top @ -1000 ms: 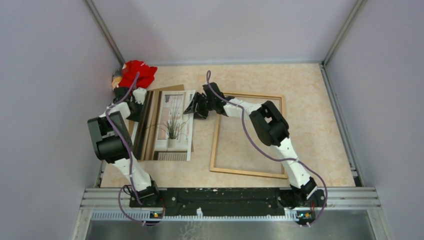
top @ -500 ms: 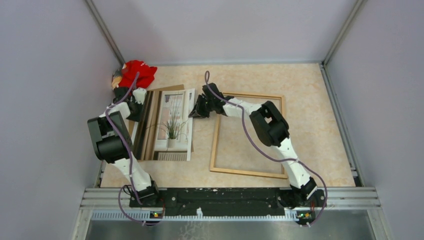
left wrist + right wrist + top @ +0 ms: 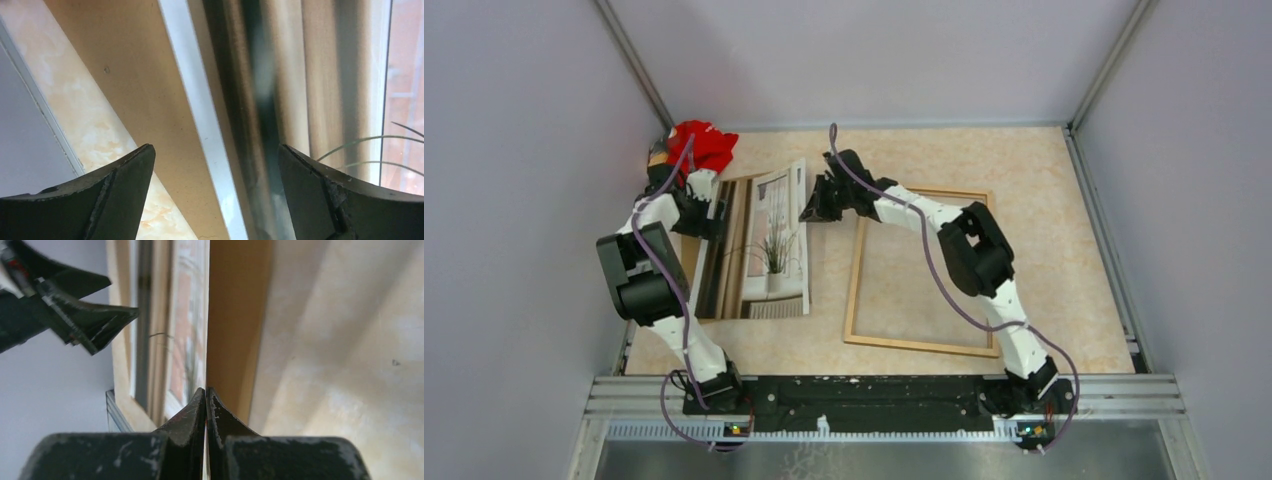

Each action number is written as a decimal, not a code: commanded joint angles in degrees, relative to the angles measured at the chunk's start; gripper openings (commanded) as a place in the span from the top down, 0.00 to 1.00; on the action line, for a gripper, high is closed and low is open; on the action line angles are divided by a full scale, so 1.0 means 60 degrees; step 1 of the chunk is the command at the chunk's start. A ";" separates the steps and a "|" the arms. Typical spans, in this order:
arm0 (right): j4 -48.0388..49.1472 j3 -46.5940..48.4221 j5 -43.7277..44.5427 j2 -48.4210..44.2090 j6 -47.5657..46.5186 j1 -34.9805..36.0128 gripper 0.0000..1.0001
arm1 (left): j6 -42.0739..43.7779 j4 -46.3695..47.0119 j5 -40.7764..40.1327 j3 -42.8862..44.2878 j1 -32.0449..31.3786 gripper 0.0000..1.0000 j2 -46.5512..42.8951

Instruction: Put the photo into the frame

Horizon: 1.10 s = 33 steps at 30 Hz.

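There's the right end effector (image 3: 206, 392) pinching the photo (image 3: 769, 250) by its far right edge, the frame (image 3: 856, 290) flat on the worktop (image 3: 1044, 200) just to its right, long sides near-to-far, left end effector (image 3: 215, 155) spread over the photo's left.

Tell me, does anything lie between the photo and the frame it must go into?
Nothing visible does. The right gripper is shut on the photo at its right edge; only bare table lies between it and the frame, whose opening holds nothing.
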 commanded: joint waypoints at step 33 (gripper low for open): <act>-1.0877 0.0197 0.8177 -0.5850 -0.4389 0.0043 1.00 | -0.0821 -0.1559 0.1491 0.0871 -0.1867 0.01 -0.1272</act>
